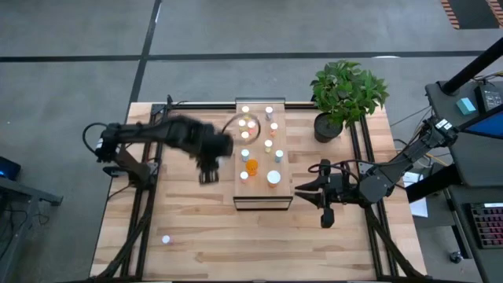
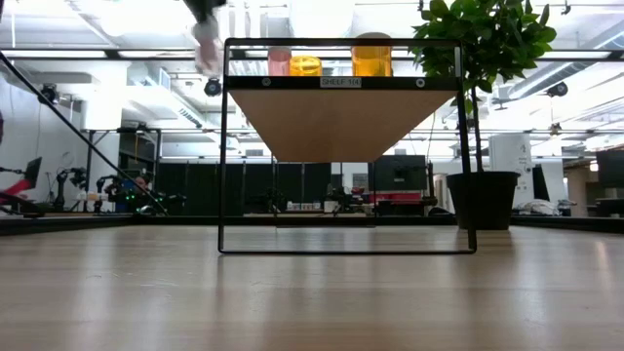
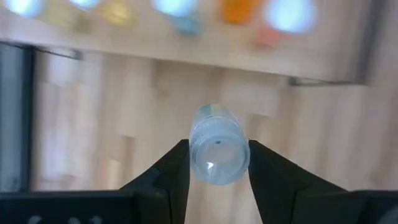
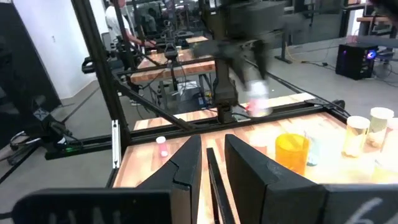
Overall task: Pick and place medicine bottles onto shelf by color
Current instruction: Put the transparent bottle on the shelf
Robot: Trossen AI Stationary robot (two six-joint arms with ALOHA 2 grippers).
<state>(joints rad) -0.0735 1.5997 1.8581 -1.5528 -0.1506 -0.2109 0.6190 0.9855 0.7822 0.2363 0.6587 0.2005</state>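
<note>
- Between the two dark fingers (image 3: 177,171) of the left wrist view sits a pale blue bottle (image 3: 216,152), its round end facing the camera, pinched from both sides.
- From above, that left gripper (image 1: 208,170) is a blur just left of the shelf (image 1: 263,200), over bare tabletop; the bottle it carries cannot be made out there.
- On the shelf the overhead view shows a scatter of white-capped bottles, with an orange bottle (image 1: 251,166) near the middle and a larger white-capped one (image 1: 273,178) towards the near end.
- One stray bottle (image 1: 166,239) stands alone at the table's near left.
- Right gripper (image 1: 324,191) waits right of the shelf, fingers a little apart and empty; its own wrist view confirms the narrow gap.
- Only the low view shows the shelf standing raised on its thin dark frame (image 2: 223,146).
- Potted plant (image 1: 346,93) stands at the far right.
</note>
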